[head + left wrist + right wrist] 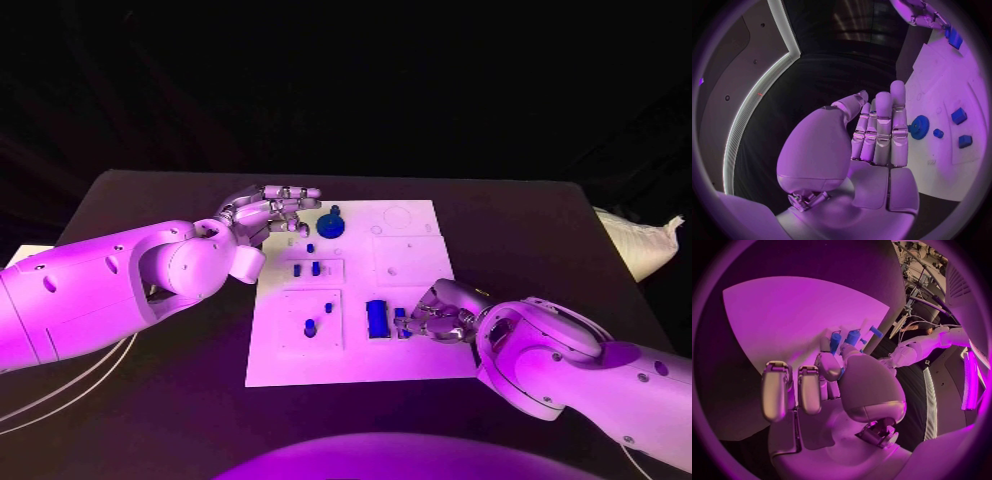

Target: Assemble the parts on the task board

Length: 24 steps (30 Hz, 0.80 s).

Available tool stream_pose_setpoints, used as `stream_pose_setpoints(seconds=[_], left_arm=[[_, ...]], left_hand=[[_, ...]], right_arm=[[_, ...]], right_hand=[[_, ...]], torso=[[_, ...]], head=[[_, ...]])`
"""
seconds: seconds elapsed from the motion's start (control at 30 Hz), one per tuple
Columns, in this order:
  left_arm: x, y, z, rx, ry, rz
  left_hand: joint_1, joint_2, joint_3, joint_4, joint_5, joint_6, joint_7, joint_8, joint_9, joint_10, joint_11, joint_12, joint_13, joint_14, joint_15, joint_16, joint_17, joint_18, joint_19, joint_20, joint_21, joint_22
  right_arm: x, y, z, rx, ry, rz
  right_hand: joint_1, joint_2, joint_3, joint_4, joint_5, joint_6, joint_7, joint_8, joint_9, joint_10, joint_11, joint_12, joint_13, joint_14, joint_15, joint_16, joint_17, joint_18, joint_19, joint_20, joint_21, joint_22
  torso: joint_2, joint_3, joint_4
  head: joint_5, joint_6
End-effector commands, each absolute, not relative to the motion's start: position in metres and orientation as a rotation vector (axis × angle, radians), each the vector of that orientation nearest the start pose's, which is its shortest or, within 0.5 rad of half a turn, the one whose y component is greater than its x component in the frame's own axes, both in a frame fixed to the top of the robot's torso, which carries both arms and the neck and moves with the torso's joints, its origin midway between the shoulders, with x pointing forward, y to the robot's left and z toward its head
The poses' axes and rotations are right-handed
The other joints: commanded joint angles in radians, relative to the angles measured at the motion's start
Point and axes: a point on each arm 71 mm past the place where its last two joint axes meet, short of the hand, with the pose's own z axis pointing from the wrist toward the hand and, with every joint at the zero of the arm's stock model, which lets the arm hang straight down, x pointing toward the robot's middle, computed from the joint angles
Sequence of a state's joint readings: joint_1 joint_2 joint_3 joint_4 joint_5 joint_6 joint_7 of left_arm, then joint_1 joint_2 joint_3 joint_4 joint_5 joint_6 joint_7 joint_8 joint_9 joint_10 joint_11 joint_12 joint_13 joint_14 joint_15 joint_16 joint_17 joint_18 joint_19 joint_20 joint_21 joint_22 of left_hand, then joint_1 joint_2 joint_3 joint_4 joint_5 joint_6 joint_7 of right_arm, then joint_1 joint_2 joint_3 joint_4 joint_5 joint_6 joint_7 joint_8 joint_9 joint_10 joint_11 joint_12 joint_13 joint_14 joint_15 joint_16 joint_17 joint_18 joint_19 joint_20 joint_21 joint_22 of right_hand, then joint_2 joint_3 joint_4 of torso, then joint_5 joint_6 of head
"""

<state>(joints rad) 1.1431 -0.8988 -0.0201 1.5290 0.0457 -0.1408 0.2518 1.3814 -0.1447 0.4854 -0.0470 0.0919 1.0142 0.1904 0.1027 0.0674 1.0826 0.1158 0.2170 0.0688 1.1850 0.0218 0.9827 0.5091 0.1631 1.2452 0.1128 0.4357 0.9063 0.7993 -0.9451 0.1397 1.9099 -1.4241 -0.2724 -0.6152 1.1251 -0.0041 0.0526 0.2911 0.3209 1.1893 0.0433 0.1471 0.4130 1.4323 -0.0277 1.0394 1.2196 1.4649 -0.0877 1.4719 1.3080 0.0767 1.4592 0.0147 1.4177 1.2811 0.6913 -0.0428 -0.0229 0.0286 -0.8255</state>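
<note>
On the task board [411,360] I see a tall blue part [376,318] standing near its right edge, my right hand [437,318] beside it, fingertips pinching a small blue piece [402,320]. My left hand [271,212] hovers empty, fingers straight and close together, by the blue gear [332,224].

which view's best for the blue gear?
Left wrist view: the gear is close, teeth visible, on the board just beyond the left hand. Head view shows it small and dark by that hand's fingertips. I can't pick it out in the right wrist view.
</note>
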Motion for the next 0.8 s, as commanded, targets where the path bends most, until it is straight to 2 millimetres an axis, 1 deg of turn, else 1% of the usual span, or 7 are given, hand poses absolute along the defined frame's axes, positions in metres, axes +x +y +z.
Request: stream_pose_setpoints(seconds=[0.03, 0.2, 0.4, 0.5, 0.63, 0.73, 0.8], left_arm=[[0.4745, 0.2238, -0.2059, -1.255, 1.618, -1.614], [0.4746, 0.2236, -0.2060, -1.255, 1.618, -1.614], [0.4748, 0.2234, -0.2061, -1.255, 1.619, -1.614], [0.4749, 0.2235, -0.2061, -1.255, 1.619, -1.614], [0.4750, 0.2233, -0.2062, -1.255, 1.619, -1.614], [0.4750, 0.2230, -0.2063, -1.255, 1.620, -1.614], [0.4750, 0.2229, -0.2063, -1.255, 1.621, -1.614]], left_hand=[[-0.004, 0.003, -0.006, 0.002, 0.001, -0.006, 0.000, -0.001, -0.001, -0.008, 0.000, 0.004, -0.001, -0.008, 0.000, 0.005, -0.001, 0.017, -0.007, 0.000, -0.004, -0.001], [-0.004, 0.003, -0.007, 0.001, 0.001, -0.007, 0.000, -0.001, -0.001, -0.009, 0.001, 0.004, -0.001, -0.009, 0.001, 0.005, -0.002, 0.017, -0.008, 0.001, -0.004, -0.002], [-0.004, 0.003, -0.007, 0.001, 0.001, -0.007, 0.000, -0.001, -0.001, -0.009, 0.001, 0.004, -0.001, -0.009, 0.001, 0.005, -0.002, 0.017, -0.008, 0.001, -0.004, -0.002], [-0.004, 0.003, -0.008, 0.001, 0.001, -0.008, 0.001, -0.001, -0.001, -0.010, 0.001, 0.005, -0.001, -0.010, 0.001, 0.005, -0.002, 0.017, -0.008, 0.001, -0.005, -0.002], [-0.004, 0.003, -0.008, 0.001, 0.001, -0.008, 0.001, -0.001, -0.001, -0.010, 0.001, 0.005, -0.001, -0.011, 0.001, 0.005, -0.002, 0.017, -0.008, 0.001, -0.005, -0.002], [-0.004, 0.003, -0.008, 0.001, 0.001, -0.008, 0.001, -0.001, -0.001, -0.010, 0.001, 0.005, -0.001, -0.011, 0.001, 0.005, -0.002, 0.017, -0.008, 0.001, -0.005, -0.002], [-0.004, 0.003, -0.008, 0.001, 0.001, -0.008, 0.001, -0.001, -0.001, -0.010, 0.001, 0.005, -0.001, -0.011, 0.001, 0.005, -0.002, 0.017, -0.008, 0.001, -0.005, -0.002]], right_arm=[[0.3561, -0.1696, -0.2592, 0.187, 2.074, 0.540], [0.3550, -0.1709, -0.2572, 0.181, 2.063, 0.539], [0.3546, -0.1718, -0.2568, 0.169, 2.064, 0.536], [0.3546, -0.1722, -0.2576, 0.158, 2.072, 0.532], [0.3560, -0.1726, -0.2592, 0.137, 2.075, 0.521], [0.3576, -0.1723, -0.2606, 0.129, 2.074, 0.515], [0.3584, -0.1717, -0.2612, 0.123, 2.073, 0.512]], right_hand=[[-0.009, -0.001, -0.007, -0.002, -0.001, 0.005, 0.001, 0.004, 0.002, 0.007, -0.003, 0.002, 0.002, 0.075, -0.007, 0.004, 0.082, -0.019, 0.007, 0.002, 0.007, 0.002], [-0.020, 0.000, -0.024, -0.001, 0.000, 0.005, 0.000, 0.004, 0.004, 0.007, -0.003, 0.001, 0.003, 0.075, -0.007, 0.004, 0.082, -0.019, 0.007, 0.001, 0.007, 0.002], [-0.015, 0.000, -0.036, -0.009, -0.005, 0.004, -0.001, 0.004, 0.007, 0.008, -0.004, 0.001, 0.006, 0.075, -0.008, 0.005, 0.084, -0.019, 0.007, 0.001, 0.008, 0.004], [0.027, -0.007, -0.042, -0.032, -0.047, 0.003, -0.002, 0.005, 0.011, 0.008, -0.005, -0.001, 0.007, 0.075, -0.008, 0.006, 0.086, -0.020, 0.008, 0.000, 0.009, 0.006], [0.121, -0.009, -0.029, -0.095, -0.164, 0.000, -0.003, 0.004, 0.017, 0.006, -0.006, -0.007, 0.008, 0.074, -0.010, 0.005, 0.085, -0.020, 0.008, -0.002, 0.010, 0.008], [0.151, -0.005, -0.023, -0.116, -0.200, -0.001, -0.003, 0.003, 0.019, 0.005, -0.007, -0.011, 0.008, 0.074, -0.010, 0.005, 0.085, -0.020, 0.008, -0.002, 0.010, 0.009], [0.161, -0.002, -0.022, -0.123, -0.210, -0.001, -0.003, 0.003, 0.020, 0.005, -0.007, -0.011, 0.009, 0.074, -0.010, 0.005, 0.086, -0.020, 0.007, -0.002, 0.010, 0.009]], torso=[[0.000, 0.0003, -0.0009], [0.000, 0.0002, -0.0011], [0.000, 0.0007, 0.0012], [0.000, 0.0000, 0.0007], [0.000, -0.0002, 0.0001], [0.000, -0.0002, 0.0009], [0.000, 0.0000, 0.0015]], head=[[0.000, -0.001], [-0.002, 0.003], [-0.003, 0.001], [-0.003, 0.001], [-0.003, 0.001], [-0.004, 0.000], [-0.004, 0.000]])
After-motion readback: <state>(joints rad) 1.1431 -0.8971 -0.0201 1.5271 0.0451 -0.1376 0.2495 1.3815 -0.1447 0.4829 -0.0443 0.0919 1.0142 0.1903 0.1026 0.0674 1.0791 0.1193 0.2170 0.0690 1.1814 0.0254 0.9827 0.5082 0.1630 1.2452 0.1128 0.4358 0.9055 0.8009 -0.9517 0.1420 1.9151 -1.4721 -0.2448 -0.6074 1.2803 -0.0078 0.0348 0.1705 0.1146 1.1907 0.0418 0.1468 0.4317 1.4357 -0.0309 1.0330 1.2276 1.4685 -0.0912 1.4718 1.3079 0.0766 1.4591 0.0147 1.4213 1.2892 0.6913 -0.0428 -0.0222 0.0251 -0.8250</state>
